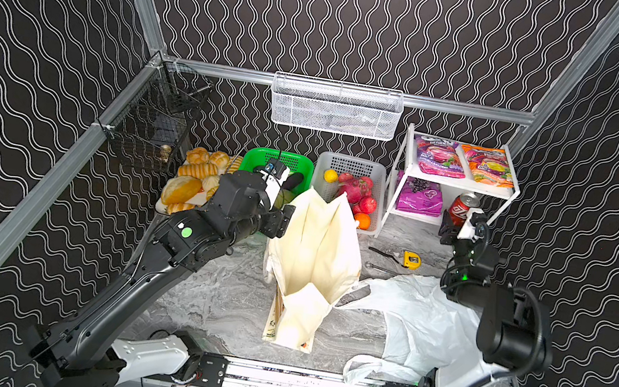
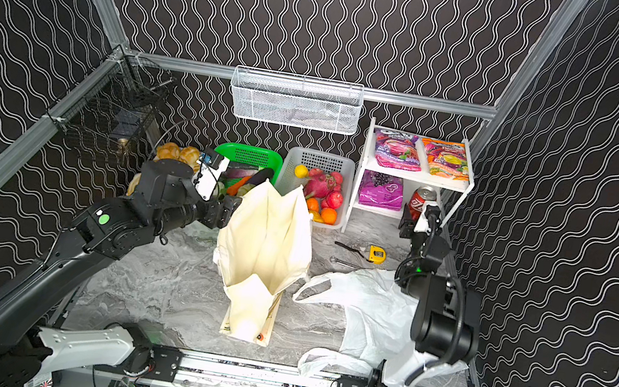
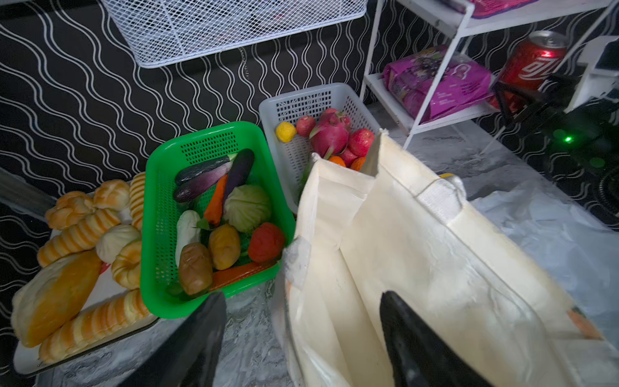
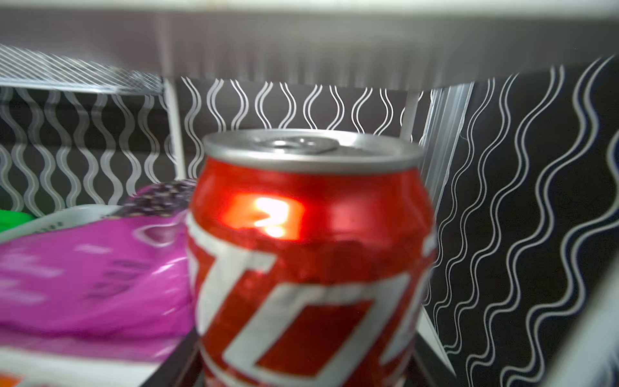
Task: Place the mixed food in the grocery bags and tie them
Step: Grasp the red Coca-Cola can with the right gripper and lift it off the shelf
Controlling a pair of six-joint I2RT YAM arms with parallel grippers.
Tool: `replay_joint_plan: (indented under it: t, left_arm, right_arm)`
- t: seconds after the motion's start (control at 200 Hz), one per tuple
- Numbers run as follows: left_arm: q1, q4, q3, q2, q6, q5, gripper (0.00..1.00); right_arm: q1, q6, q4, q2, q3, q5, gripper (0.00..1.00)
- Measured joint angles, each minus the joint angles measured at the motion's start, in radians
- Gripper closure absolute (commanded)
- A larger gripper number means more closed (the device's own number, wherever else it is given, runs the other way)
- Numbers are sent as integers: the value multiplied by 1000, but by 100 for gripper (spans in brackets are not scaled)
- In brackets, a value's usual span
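This looks like a robotics lab cell dressed as a small grocery. Silver aluminium frame bars carry black wall panels with white wavy lines. Two black robot arms sit on a metal base rail. A white two-tier shelf keeps a purple snack packet.

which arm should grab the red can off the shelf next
Right. The right gripper sits at the red can on the lower shelf; the can fills its wrist view. The left gripper is far off, at the cream tote.

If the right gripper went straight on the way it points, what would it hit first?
The red can, standing directly ahead of the right gripper on the lower shelf. It seems to sit between the jaws; contact is unclear.
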Motion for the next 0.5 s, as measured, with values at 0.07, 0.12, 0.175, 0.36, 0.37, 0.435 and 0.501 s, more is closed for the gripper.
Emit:
replay_joint_plan:
  t: [0.07,0.12,0.175,0.36,0.37,0.435,0.501]
  left_arm:
    - [0,4,6,-7,0,48,25]
    - [-1,11,9,-8,0,85,25]
    - [0,15,16,-6,0,127,25]
    - [-9,38,67,53,0,312,19]
    - [-11,38,70,58,0,322,19]
    - [-26,39,89,87,-1,376,17]
    - [-49,43,107,109,-1,418,14]
  right_arm:
    - [0,11,-8,-105,-75,-14,59]
    - [0,18,-30,-193,-128,-29,60]
    - [0,24,-76,-304,-182,-53,61]
    - [54,61,-386,-697,-226,-216,61]
    - [60,61,-411,-713,-223,-229,61]
    - [117,56,-557,-806,-196,-284,61]
    - [192,41,-698,-872,-158,-321,62]
